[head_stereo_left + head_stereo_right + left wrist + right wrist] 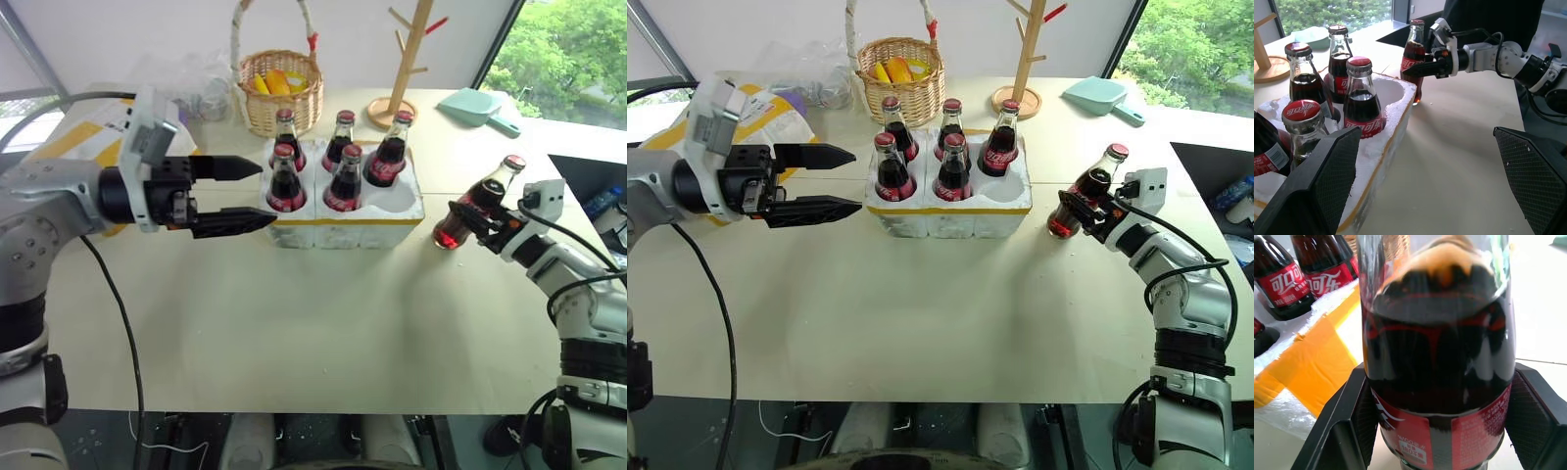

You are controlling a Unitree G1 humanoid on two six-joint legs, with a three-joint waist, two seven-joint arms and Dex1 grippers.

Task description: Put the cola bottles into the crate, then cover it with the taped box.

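Right wrist view shows a red Coca-Cola label on the tilted bottle (1437, 357) clamped by the right gripper (470, 223) beside the crate (348, 223), which holds five bottles (345, 181). Left gripper (240, 196) gapes empty.

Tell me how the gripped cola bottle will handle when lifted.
The bottle looks like smooth glass, so probably slippery and breakable. It is nearly full, likely heavy for its size. Tall, narrow and tilted in the right gripper, it may tip if released.

From my seat, the left arm hid most of the taped box (83, 137), and the right wrist view cut off the held cola bottle's (1437, 357) cap and base.
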